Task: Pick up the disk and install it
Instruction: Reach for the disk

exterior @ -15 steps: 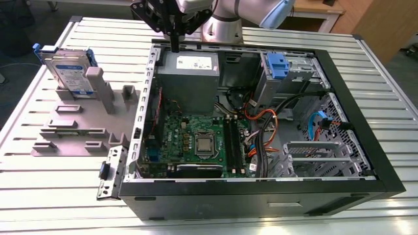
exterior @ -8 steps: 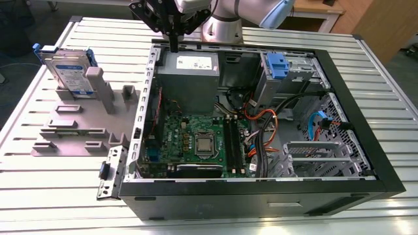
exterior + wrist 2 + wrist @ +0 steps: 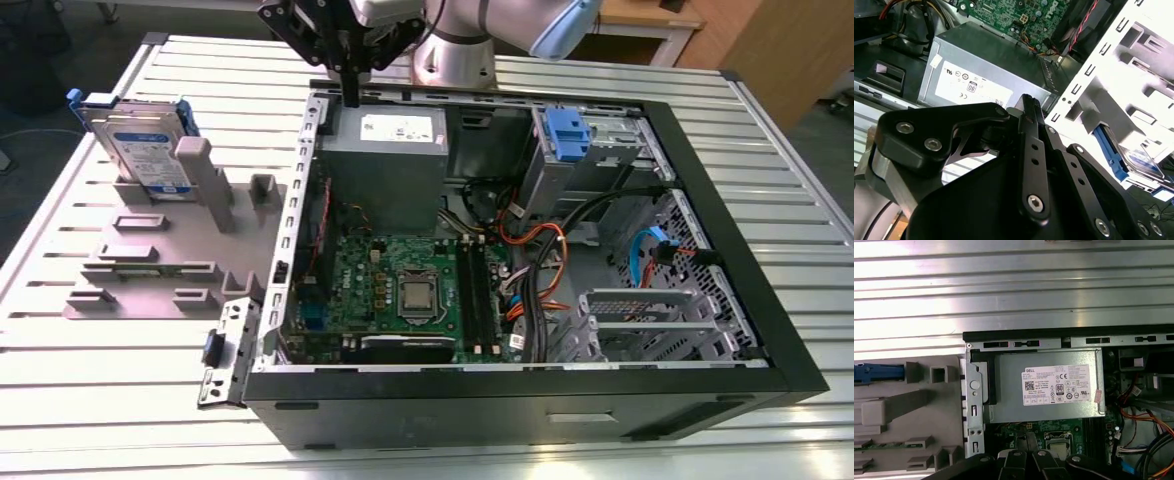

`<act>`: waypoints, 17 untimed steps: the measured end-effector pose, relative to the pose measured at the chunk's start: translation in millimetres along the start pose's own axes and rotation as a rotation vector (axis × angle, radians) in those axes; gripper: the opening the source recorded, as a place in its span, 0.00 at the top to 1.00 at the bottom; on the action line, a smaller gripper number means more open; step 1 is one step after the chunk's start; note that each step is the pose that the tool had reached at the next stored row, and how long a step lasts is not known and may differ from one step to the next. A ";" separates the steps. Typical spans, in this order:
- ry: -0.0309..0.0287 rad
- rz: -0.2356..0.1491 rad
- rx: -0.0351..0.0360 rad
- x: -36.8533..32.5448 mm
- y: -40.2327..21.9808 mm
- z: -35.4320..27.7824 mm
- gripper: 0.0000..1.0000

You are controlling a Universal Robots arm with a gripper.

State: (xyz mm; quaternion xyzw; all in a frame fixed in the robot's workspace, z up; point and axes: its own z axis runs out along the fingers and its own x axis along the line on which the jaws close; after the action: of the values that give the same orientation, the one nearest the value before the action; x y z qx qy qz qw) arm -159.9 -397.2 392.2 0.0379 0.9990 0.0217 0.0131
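Note:
The disk [image 3: 140, 148], silver with a white-and-blue label and blue side rails, stands upright in a grey fixture [image 3: 147, 270] on the exterior view's left, outside the computer case. My gripper [image 3: 350, 98] hangs above the case's rear edge, over the grey power supply box [image 3: 384, 150], well to the right of the disk. Its black fingers are shut with nothing between them. In the second wrist view the gripper [image 3: 1027, 101] points at the box, with the disk [image 3: 1143, 165] off to one side. The first wrist view shows the gripper [image 3: 1027, 454] and a blue rail of the disk [image 3: 879, 373].
The open computer case [image 3: 747, 250] lies on a slatted metal table [image 3: 80, 400]. Inside are the motherboard [image 3: 400, 290], bundled cables [image 3: 547, 250], a drive cage with a blue latch piece [image 3: 567, 135] and a metal bracket [image 3: 641, 320]. The grey fixture has several upright posts [image 3: 200, 180].

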 end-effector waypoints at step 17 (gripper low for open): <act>0.0000 0.000 0.0001 9.6 3.1 -0.1 0.89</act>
State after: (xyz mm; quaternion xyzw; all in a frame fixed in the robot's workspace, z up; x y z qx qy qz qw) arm -169.2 -393.3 392.2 0.0379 0.9990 0.0217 0.0131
